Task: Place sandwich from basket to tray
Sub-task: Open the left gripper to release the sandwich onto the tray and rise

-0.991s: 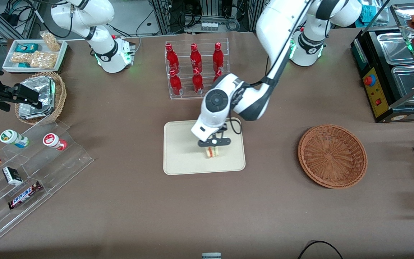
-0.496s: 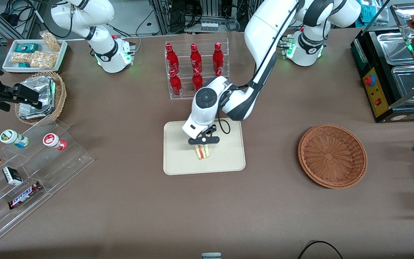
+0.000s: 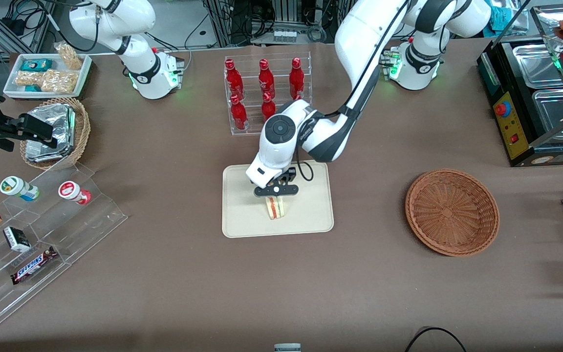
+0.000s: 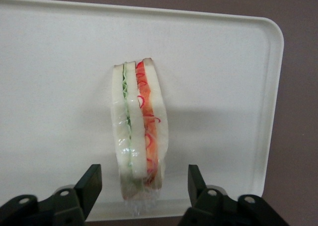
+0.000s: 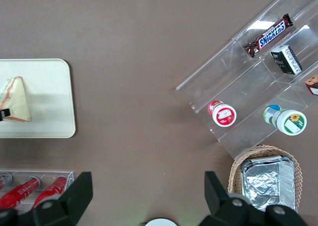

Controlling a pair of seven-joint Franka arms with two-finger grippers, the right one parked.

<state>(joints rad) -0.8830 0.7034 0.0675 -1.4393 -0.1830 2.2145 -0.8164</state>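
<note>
One sandwich (image 4: 139, 129) on tray (image 4: 59, 47) — gripper (image 4: 141, 186) over it, jaws apart

On my feed the sandwich (image 4: 138, 129) sits in glossy clear film, its bread soft and pale. Under it the tray (image 3: 242, 222) looks like smooth matt plastic. The gripper (image 4: 141, 193) just above the sandwich is matt black plastic, fingers spread clear of the film. The basket (image 3: 451, 211) is rough woven wicker. I see a dull brown, cloth-like table cover (image 3: 174, 274).
</note>
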